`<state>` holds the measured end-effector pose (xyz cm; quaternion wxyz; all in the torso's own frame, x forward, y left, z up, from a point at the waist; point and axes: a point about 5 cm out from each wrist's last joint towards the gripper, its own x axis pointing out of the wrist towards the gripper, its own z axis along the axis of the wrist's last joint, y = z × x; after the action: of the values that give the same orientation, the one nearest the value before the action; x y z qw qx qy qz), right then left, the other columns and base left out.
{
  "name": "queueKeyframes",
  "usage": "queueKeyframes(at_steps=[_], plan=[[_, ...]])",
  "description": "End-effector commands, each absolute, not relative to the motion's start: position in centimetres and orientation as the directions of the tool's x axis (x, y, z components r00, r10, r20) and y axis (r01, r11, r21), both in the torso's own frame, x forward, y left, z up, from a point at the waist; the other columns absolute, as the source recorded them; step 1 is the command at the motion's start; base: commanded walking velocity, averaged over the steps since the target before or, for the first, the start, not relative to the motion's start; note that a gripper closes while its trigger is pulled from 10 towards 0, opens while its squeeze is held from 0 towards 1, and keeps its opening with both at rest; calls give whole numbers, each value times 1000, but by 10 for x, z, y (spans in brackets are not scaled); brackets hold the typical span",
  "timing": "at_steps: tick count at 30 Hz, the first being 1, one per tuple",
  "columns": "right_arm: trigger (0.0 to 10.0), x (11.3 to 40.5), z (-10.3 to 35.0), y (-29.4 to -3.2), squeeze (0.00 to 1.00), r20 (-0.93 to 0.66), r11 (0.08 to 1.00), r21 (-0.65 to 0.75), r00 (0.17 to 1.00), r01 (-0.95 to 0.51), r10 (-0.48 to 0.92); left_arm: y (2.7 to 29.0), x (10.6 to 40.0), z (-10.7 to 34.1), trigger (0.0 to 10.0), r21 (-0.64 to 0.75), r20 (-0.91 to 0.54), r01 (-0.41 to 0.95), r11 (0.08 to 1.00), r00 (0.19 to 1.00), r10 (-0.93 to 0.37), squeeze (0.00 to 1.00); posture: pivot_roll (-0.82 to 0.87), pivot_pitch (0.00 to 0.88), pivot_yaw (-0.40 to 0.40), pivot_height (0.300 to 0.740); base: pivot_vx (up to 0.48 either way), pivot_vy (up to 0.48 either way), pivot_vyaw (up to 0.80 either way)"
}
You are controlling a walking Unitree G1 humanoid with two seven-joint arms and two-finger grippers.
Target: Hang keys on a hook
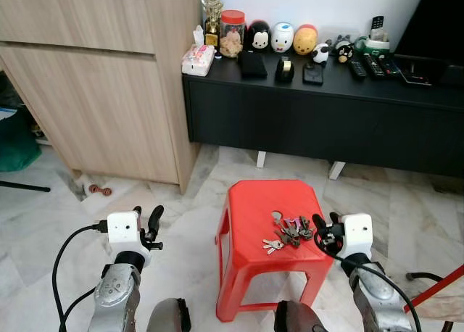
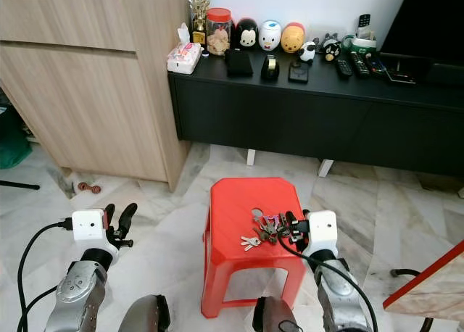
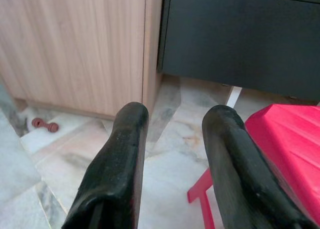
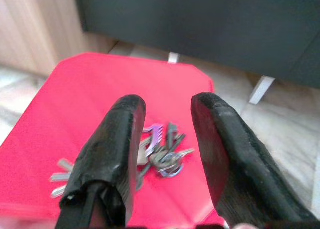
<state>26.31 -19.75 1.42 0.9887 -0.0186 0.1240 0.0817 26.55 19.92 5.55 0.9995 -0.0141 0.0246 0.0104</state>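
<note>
On the red stool (image 1: 254, 209), toward its 4 o'clock corner, lay the keys (image 1: 290, 230). Right end effector (image 4: 165, 154) hovered just above, fingers spread, empty. Left end effector (image 1: 147, 227) idle, released. Keys looked light, loose, jangly; best pinched at the ring.

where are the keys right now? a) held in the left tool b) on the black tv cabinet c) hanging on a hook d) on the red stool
d: the keys lie loose on top of the red stool, with the right tool open beside them at the stool's edge, not gripping them.
</note>
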Motion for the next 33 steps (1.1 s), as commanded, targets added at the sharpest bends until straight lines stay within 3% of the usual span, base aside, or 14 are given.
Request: queueKeyframes(at_steps=[1,7,33], plan=[[10000,266,19,-196,0,-234,984,-28,958,-177,166,198,263,57,10000,-29,-45,-19,999,999,18,0,-53,57,-68,612,0,0,800],[10000,267,19,-200,0,-239,989,-14,961,-145,138,197,264,55,10000,-32,-50,-13,999,999,11,0,-52,46,-65,612,0,0,98],[10000,265,16,-196,0,-251,986,-14,955,-165,156,192,262,54,10000,-27,-58,3,1000,998,-5,0,-50,41,-66,612,262,0,0]])
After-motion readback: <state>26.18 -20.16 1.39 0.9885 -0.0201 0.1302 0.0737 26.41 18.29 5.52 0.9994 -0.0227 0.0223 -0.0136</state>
